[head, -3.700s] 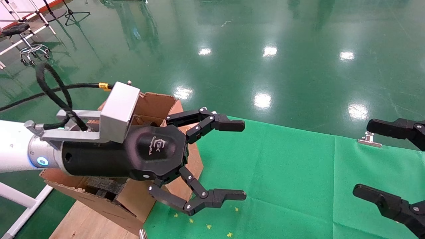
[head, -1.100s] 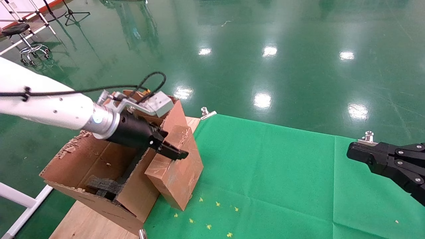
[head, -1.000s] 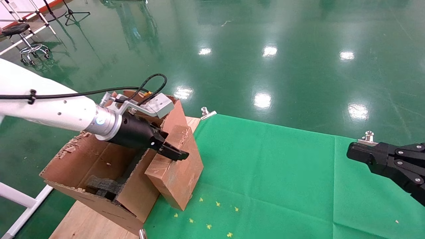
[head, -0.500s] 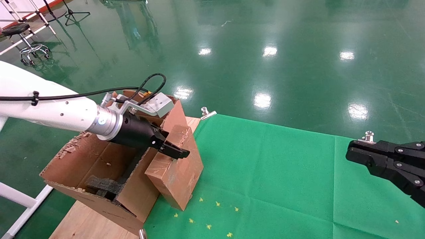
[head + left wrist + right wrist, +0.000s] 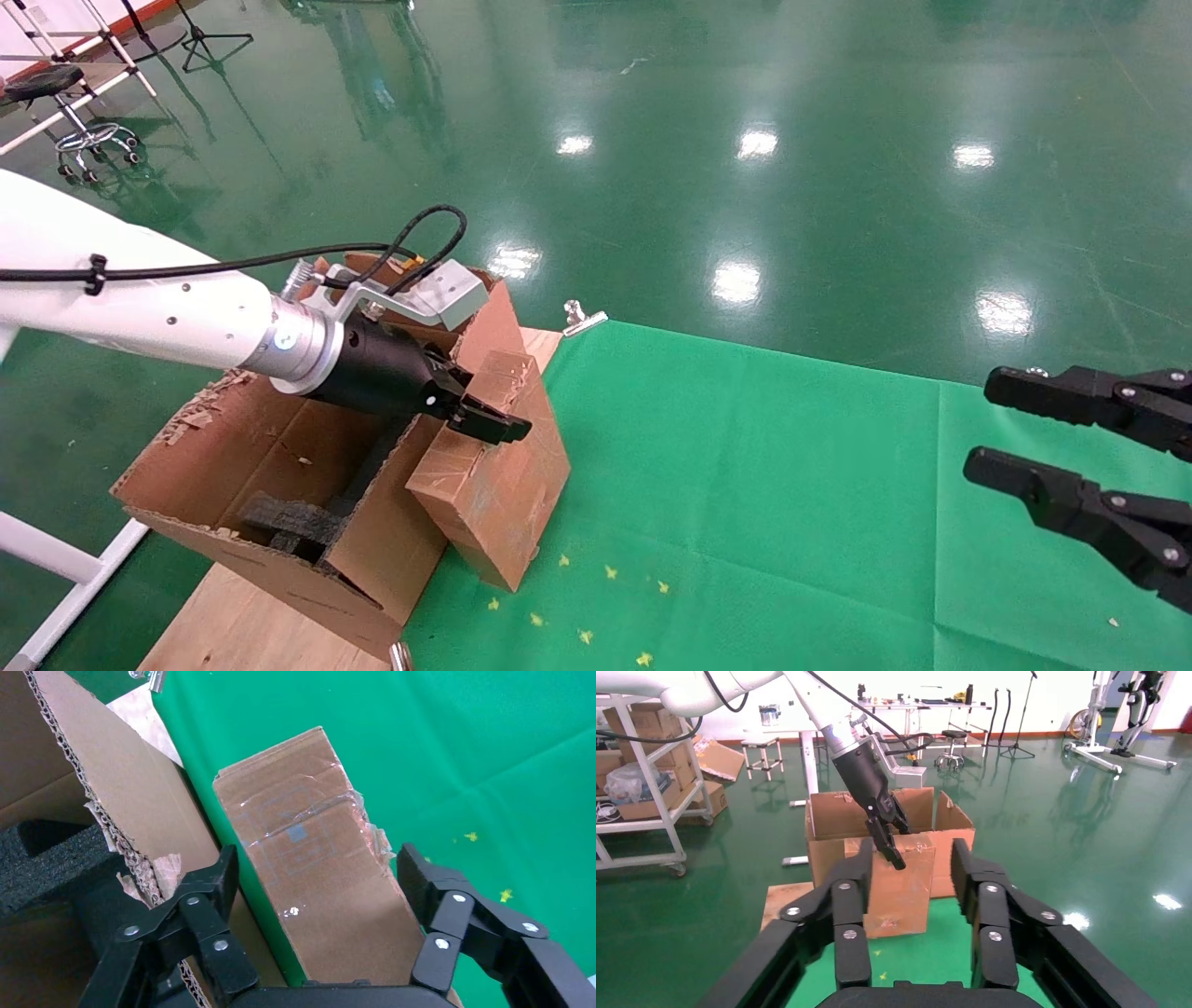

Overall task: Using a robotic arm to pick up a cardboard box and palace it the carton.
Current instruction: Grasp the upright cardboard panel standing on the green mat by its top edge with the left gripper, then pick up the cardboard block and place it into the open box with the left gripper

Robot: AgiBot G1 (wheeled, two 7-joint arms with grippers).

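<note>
The small brown cardboard box stands on the green cloth, leaning against the large carton, which has torn flaps and black foam inside. My left gripper on the white arm is down over the box's top, open and straddling it. In the left wrist view the gripper has one finger in the gap between carton flap and box, a little apart from the box, and the other close to the box's outer edge. My right gripper hangs open and empty at the right; its wrist view shows the box far off.
The green cloth covers the table, held by metal clips. Small yellow bits lie near the box. The carton rests on a wooden board. A white frame bar runs at the lower left. A stool stands far back.
My right gripper has opened from shut. Over the last second my left gripper has stayed over the box; 3.7 s ago it was raised, wide open.
</note>
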